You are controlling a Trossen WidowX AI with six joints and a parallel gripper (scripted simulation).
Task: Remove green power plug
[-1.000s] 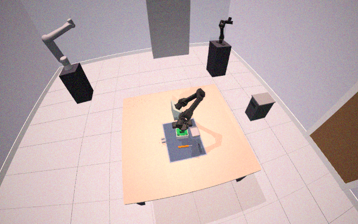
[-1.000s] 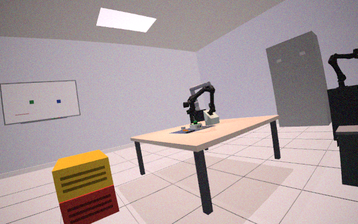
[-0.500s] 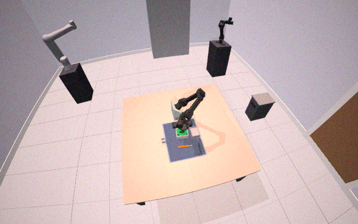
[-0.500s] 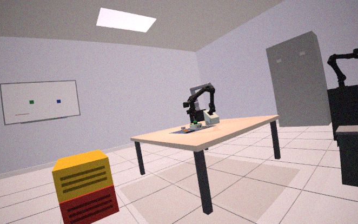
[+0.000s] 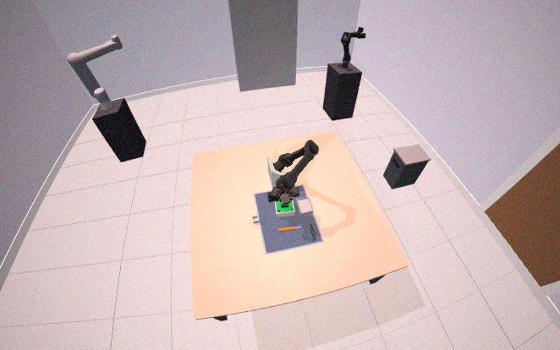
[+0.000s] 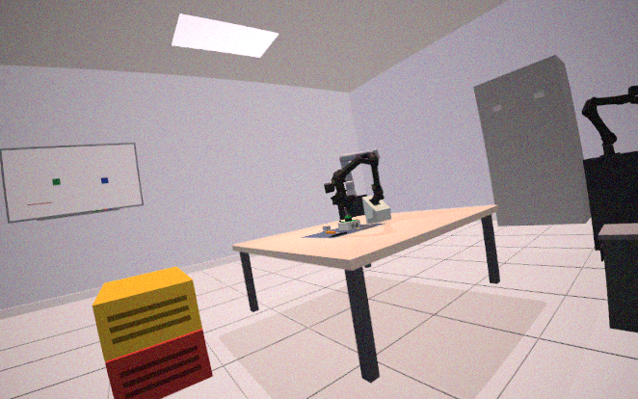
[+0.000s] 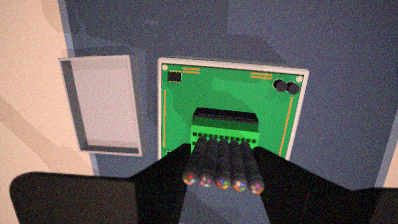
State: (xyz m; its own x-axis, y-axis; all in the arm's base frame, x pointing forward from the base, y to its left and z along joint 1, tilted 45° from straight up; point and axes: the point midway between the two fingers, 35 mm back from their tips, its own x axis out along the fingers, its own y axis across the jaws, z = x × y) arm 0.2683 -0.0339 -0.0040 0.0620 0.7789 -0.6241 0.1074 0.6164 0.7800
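The circuit board (image 5: 280, 211) (image 7: 182, 105) lies in a pale case on the blue mat. The green power plug (image 7: 225, 134) is at the black socket (image 7: 226, 115) near the board's middle, with several dark wires coming from it. A dark green band shows between socket and the plug's bright face; whether its lower end is still in the socket is hidden. My gripper (image 5: 285, 201) (image 7: 221, 152) is shut on the plug, one finger at each side. The grey tray (image 5: 305, 206) (image 7: 104, 100) lies beside the board, left of it in the wrist view, and is empty.
An orange-handled screwdriver (image 5: 287, 228) and a thin dark tool (image 5: 313, 232) lie on the blue mat (image 5: 273, 243). A small grey item (image 5: 255, 220) is beside the mat's left edge. A pale angled block (image 6: 377, 211) stands near the arm's base.
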